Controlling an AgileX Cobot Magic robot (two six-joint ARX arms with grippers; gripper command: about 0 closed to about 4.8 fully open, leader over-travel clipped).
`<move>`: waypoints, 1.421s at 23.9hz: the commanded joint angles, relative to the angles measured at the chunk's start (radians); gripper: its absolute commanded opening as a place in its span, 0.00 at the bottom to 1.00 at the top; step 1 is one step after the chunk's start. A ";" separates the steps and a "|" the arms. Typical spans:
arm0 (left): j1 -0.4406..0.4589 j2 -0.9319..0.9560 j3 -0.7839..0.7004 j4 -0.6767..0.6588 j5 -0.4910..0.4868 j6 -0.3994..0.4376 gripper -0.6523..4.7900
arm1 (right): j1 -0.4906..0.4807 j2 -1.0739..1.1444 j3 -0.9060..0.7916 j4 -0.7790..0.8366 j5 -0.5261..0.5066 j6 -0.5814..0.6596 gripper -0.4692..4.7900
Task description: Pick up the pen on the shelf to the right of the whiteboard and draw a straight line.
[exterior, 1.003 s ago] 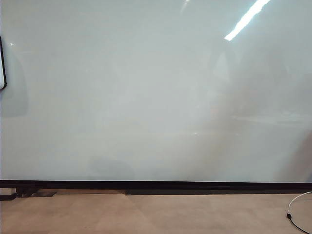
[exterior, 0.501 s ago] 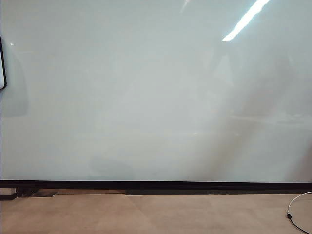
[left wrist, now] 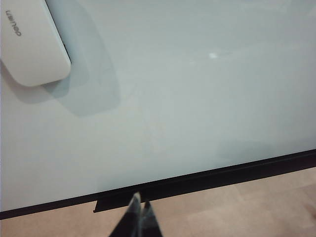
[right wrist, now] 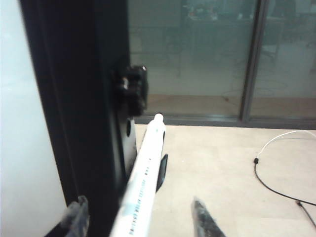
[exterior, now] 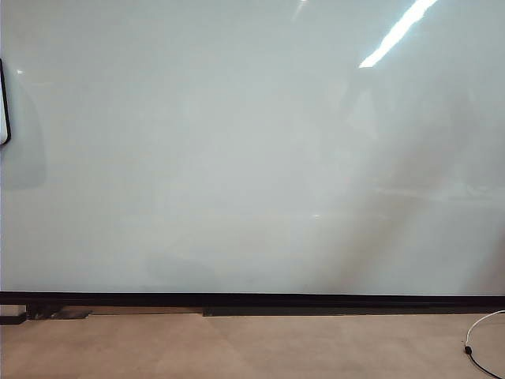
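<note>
The whiteboard (exterior: 237, 150) fills the exterior view above its black bottom strip (exterior: 252, 300), and no straight line shows on it. Neither gripper appears there. In the right wrist view the white pen (right wrist: 147, 175) with dark print stands by the board's black side frame (right wrist: 84, 98), at a small black shelf bracket (right wrist: 162, 173). My right gripper (right wrist: 139, 213) is open around the pen's barrel, one finger on each side with a gap to each. My left gripper (left wrist: 140, 203) hangs shut and empty in front of the board's bottom strip (left wrist: 207, 177).
A white eraser (left wrist: 32, 44) clings to the board near its left edge. A white and black cable (right wrist: 276, 163) lies on the tan floor (exterior: 237, 347) at the right. Glass doors (right wrist: 207, 59) stand behind the board's frame.
In the exterior view only a faint shadow on the board's right side has shifted. Nothing else differs.
</note>
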 commanded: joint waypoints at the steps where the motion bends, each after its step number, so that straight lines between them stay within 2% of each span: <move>1: 0.001 0.000 0.003 0.005 0.007 0.001 0.11 | 0.002 0.021 0.017 0.013 -0.034 0.024 0.54; 3: 0.001 0.000 0.003 0.005 0.007 0.001 0.11 | 0.003 0.024 0.017 0.012 -0.033 0.024 0.49; 19: 0.001 0.000 0.003 -0.015 0.007 0.016 0.11 | 0.003 0.024 0.026 0.028 -0.047 0.039 0.49; 26: 0.001 0.000 0.003 -0.025 0.008 0.023 0.11 | 0.003 0.024 0.026 0.044 -0.043 0.042 0.46; 30: 0.001 0.000 0.003 -0.025 0.008 0.023 0.11 | 0.003 0.024 0.026 0.044 -0.043 0.042 0.34; 34: 0.001 0.000 0.003 -0.025 0.008 0.024 0.11 | 0.003 0.024 0.026 0.043 -0.043 0.042 0.31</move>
